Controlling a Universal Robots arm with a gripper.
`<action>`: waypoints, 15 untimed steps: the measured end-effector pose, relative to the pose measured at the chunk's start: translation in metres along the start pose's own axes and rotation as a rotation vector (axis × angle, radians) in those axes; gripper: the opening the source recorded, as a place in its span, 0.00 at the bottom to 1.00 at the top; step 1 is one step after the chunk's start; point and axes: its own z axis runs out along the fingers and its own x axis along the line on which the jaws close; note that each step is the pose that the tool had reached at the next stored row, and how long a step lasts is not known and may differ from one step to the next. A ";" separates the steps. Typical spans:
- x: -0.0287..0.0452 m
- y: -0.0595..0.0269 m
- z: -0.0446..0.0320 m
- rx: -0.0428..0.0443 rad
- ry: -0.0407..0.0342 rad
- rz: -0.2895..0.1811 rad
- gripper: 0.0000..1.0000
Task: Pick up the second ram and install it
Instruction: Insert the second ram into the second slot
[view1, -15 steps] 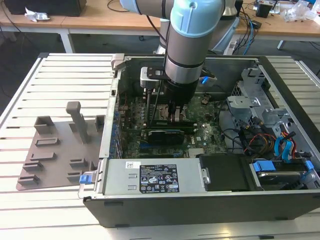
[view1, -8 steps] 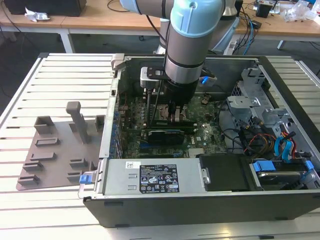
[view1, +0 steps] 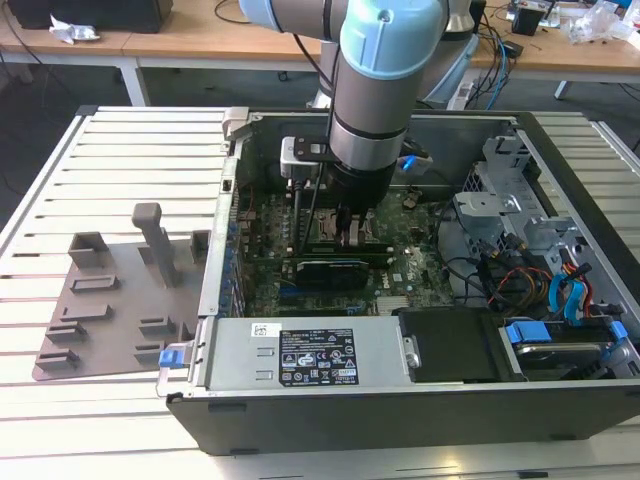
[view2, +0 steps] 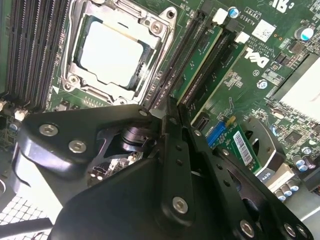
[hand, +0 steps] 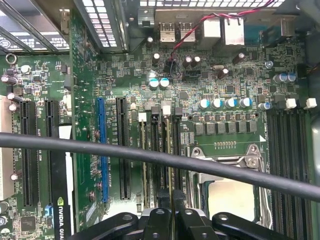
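- Arm reaches down into the open computer case (view1: 400, 405); the pincer (hand: 172, 216) is low over the motherboard (hand: 225, 75)
- Pincer is clenched: fingers nearly together, apparently on the thin top edge of the second ram (hand: 173, 165)
- The stick stands edge-up along a memory slot just beside the processor socket (hand: 225, 197); I cannot tell if it is fully seated
- Risk: if the stick sits tilted or off the slot's key, pressing could bend it or strain the board
- Risk: end latches not open would block seating
- Risk: the black cable (hand: 100, 149) crossing the first wrist view may snag
- Writing: a printed label (view1: 320, 358) on the case's metal cover and a barcode sticker (view2: 243, 141) on the board; text not recorded
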 end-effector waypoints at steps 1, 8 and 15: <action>0.0000 0.0000 0.0005 0.0002 -0.0005 0.000 0.13; -0.0007 0.0002 -0.0071 0.0003 -0.0004 0.000 0.21; -0.0146 0.0021 -0.0454 0.0005 -0.0009 0.000 0.10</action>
